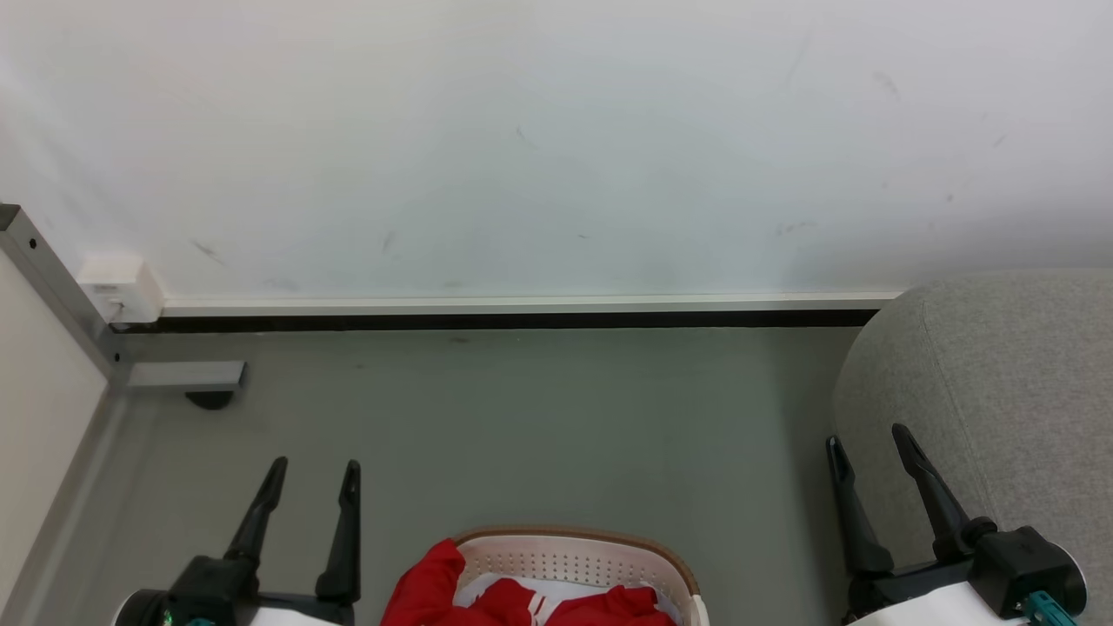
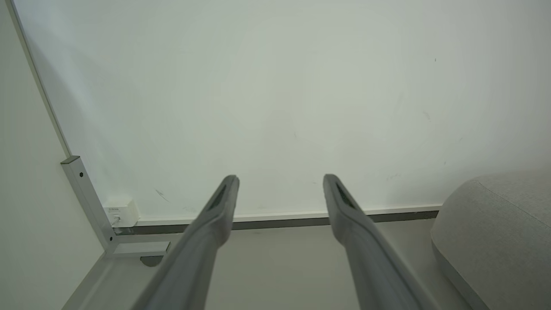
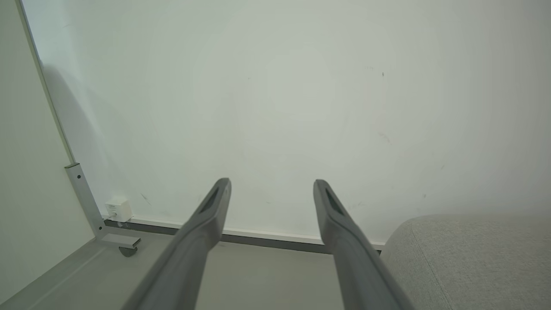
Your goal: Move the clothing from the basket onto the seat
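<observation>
The cream-white basket (image 1: 600,549) with a brown rim sits at the bottom middle of the head view, cut off by the frame edge. Red clothing (image 1: 435,582) lies bunched in it, one fold draped over its left rim, with some white fabric between the red folds. The grey sofa seat (image 1: 1000,400) fills the right side and shows too in the wrist views (image 2: 499,232) (image 3: 469,258). My left gripper (image 1: 313,476) stands open left of the basket, its jaws holding nothing (image 2: 280,178). My right gripper (image 1: 869,442) is open and holds nothing in front of the sofa's rounded end (image 3: 271,183).
A white wall with a pale skirting strip (image 1: 522,306) runs across the back. At the left stands a panel on a grey metal frame (image 1: 61,296) with a foot bracket (image 1: 187,376), and a small white box (image 1: 122,287) is on the wall. Grey floor (image 1: 539,417) lies between.
</observation>
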